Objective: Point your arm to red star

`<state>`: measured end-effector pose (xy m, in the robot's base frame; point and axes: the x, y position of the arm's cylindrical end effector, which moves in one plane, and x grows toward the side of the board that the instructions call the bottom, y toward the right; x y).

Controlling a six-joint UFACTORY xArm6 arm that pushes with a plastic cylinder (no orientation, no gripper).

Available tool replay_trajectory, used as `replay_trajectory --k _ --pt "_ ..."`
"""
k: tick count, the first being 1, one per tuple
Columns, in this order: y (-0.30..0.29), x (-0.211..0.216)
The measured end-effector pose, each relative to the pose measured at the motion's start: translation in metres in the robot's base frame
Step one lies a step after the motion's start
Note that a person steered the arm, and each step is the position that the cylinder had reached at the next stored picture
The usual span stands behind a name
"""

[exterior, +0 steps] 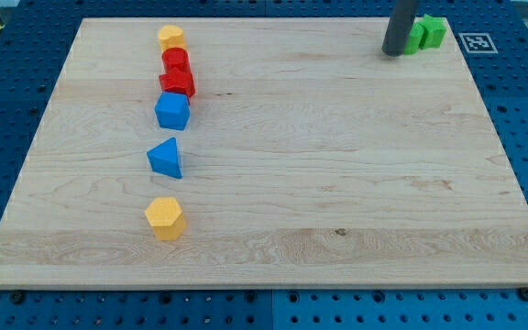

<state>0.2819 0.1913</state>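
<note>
Two red blocks touch each other in a column near the view's left. The upper red block is rounded. The lower red block has a jagged outline and looks like the star. My tip rests on the board near the view's top right, far to the right of both red blocks. The dark rod stands right beside a green block.
The same column holds a yellow block at its top, then, below the reds, a blue block, a blue triangle and a yellow hexagon. A second green block sits at the wooden board's top-right edge.
</note>
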Motion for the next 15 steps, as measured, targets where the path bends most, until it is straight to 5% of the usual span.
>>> replay_trajectory --k 2,3,6,9,11,12,14,15 --pt "-0.061 0.120" --pt "-0.062 0.130" --pt "-0.138 0.068" --pt "-0.199 0.049" --pt "-0.223 -0.058" --pt "-0.284 -0.088" --pt "-0.440 -0.027" --pt "-0.405 0.025"
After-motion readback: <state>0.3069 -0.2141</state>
